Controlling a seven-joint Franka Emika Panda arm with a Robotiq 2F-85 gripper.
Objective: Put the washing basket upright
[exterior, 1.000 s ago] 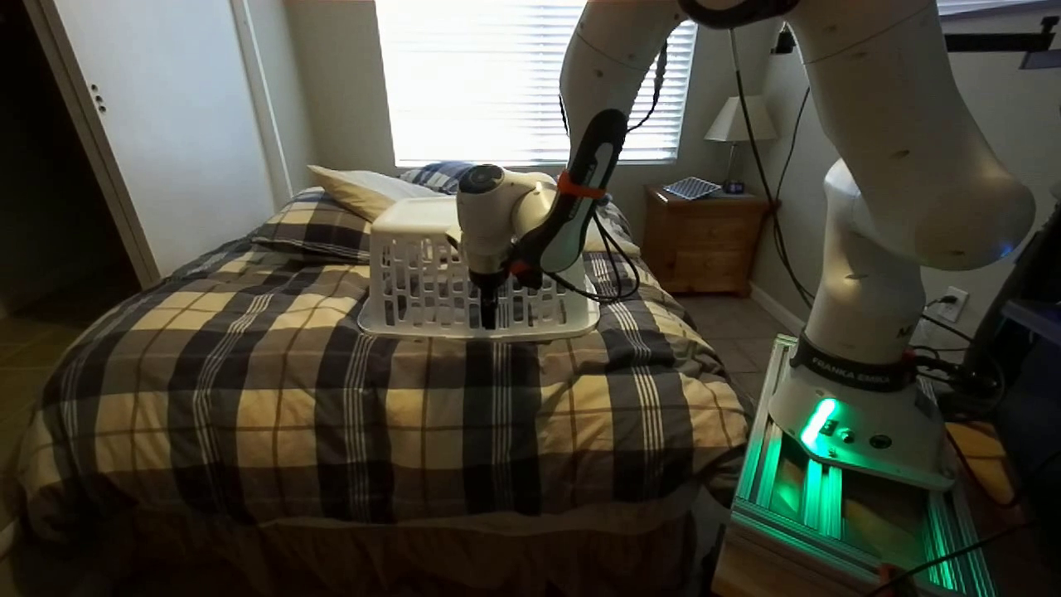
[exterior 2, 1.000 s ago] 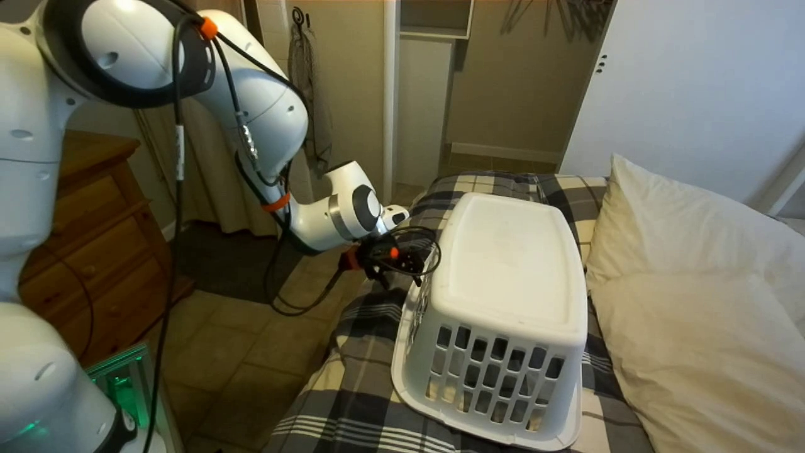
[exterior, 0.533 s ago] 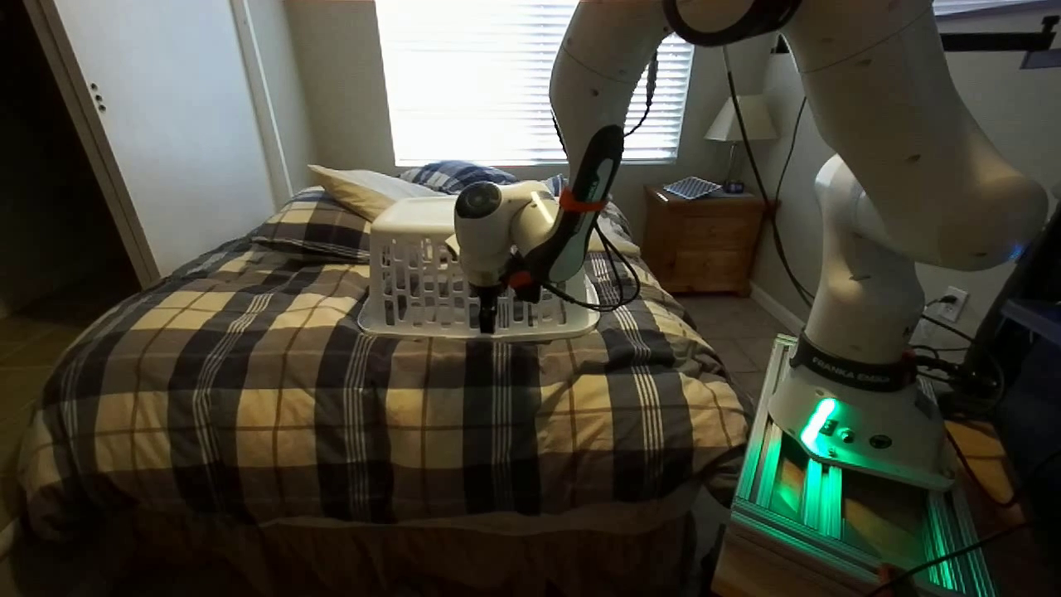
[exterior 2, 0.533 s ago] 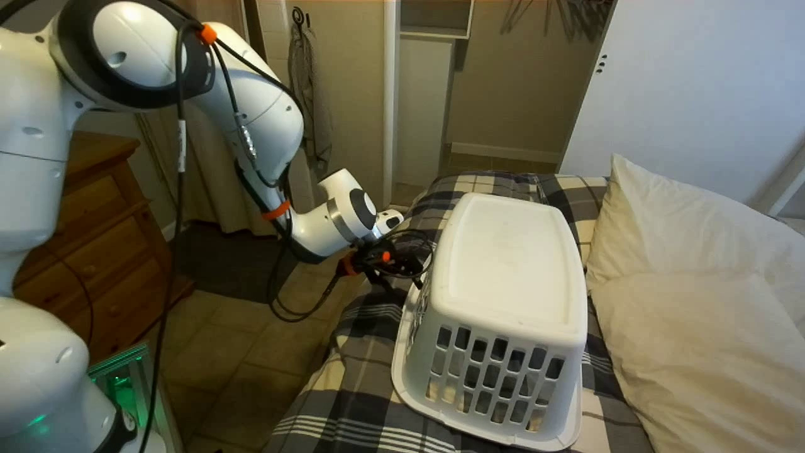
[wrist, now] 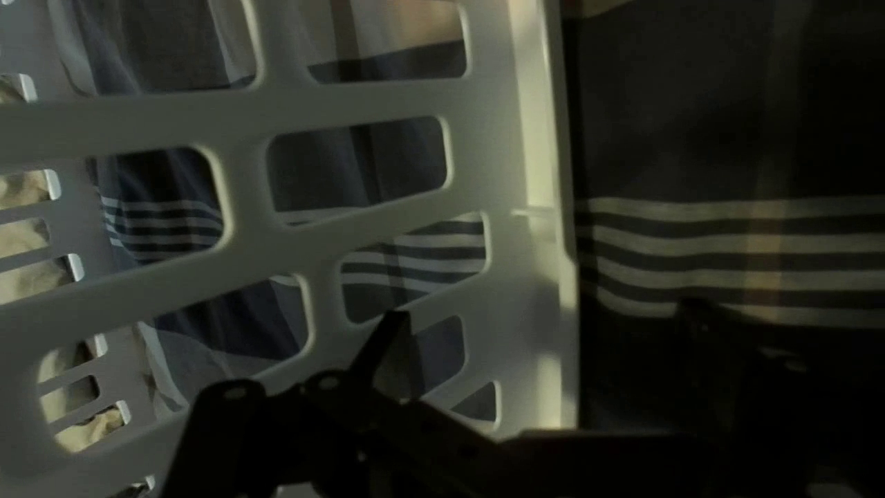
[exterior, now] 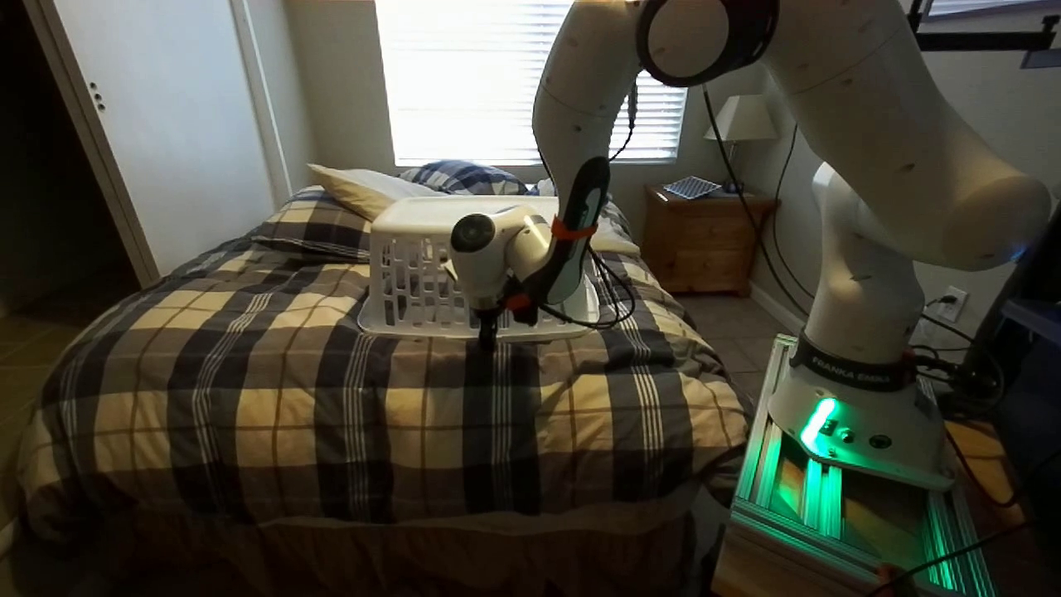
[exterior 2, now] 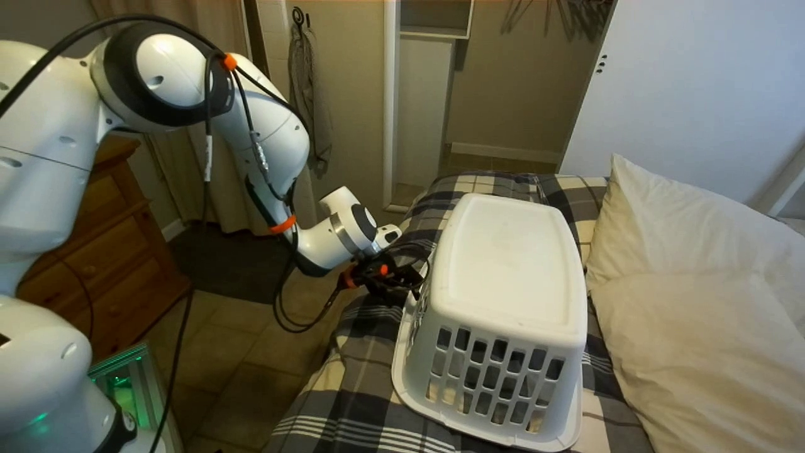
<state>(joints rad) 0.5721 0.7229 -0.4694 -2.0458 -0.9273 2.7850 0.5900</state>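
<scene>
A plaid duvet (exterior: 414,414) carries the upside-down washing basket (exterior 2: 503,283), a window (exterior: 464,79) beyond; the claw (wrist: 546,311), spread wide beside the basket, sits lower than before.

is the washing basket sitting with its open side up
No, in an exterior view the washing basket has its solid base on top and its rim down on the plaid bedding.

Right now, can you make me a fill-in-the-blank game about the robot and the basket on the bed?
The washing basket sits upside ____ on the bed. Its colour is ____. The gripper is not shut but ____. The light on the robot's base glows ____.

Missing words: down; white; open; green.
</scene>
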